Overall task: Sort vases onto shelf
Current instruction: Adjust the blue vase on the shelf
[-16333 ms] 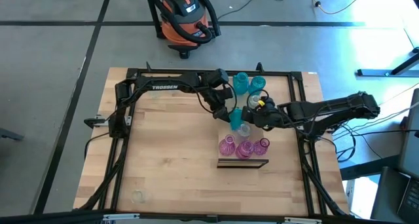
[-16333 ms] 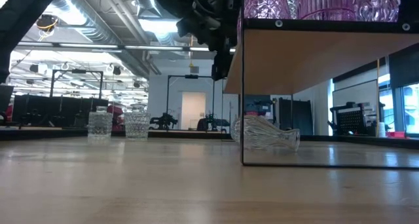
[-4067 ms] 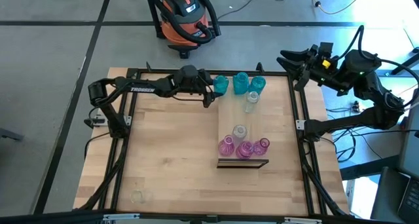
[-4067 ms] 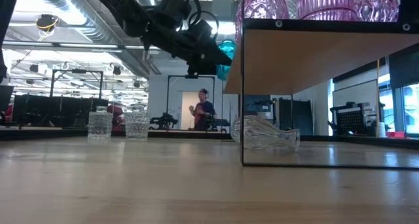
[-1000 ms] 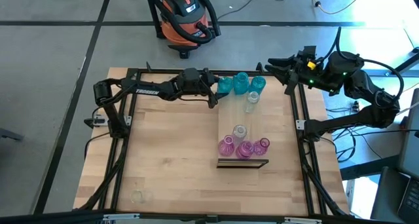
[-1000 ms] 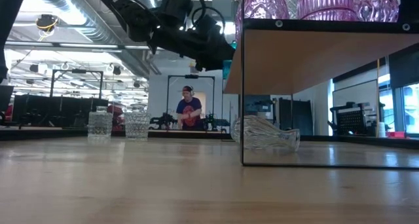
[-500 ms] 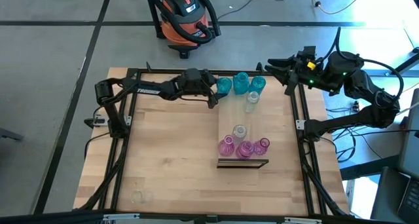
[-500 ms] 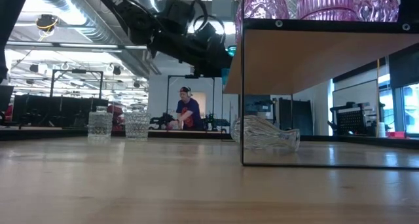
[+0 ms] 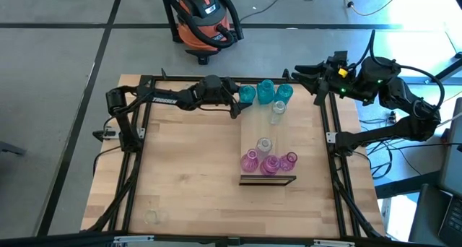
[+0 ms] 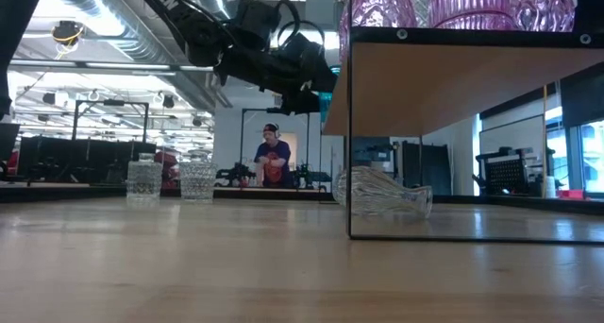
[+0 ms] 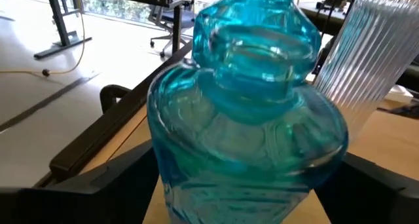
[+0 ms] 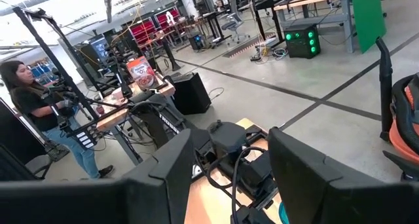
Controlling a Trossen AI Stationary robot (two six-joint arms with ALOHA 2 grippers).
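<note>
The shelf (image 9: 254,128) is a light-wood board on legs with a dark near edge. On it stand three pink vases (image 9: 270,164) at the near end, two clear vases (image 9: 264,144) in the middle, and three teal vases (image 9: 266,90) at the far end. My left gripper (image 9: 242,99) is open around the teal vase (image 9: 247,94) at the shelf's far left corner. This vase fills the left wrist view (image 11: 245,119). My right gripper (image 9: 299,75) hangs open and empty above the table's far right corner. Another clear vase (image 10: 382,193) lies on its side under the shelf. My left gripper has the teal vase's wide body (image 11: 196,165) between its two open fingers (image 11: 124,178), one on either side. It comes about level from the table's left side. The vase is upright, neck up. I cannot tell whether its base rests on the shelf.
A ribbed clear vase (image 11: 380,54) stands close beside the left teal one. Two ribbed clear glass pieces (image 10: 170,181) show at the left in the low view. One clear piece (image 9: 151,217) sits near the table's near left corner. A black frame (image 9: 216,81) rims the table. A person (image 10: 272,162) stands beyond it.
My left gripper has brought the teal vase to the shelf's far left corner. The person in the room behind has moved about.
</note>
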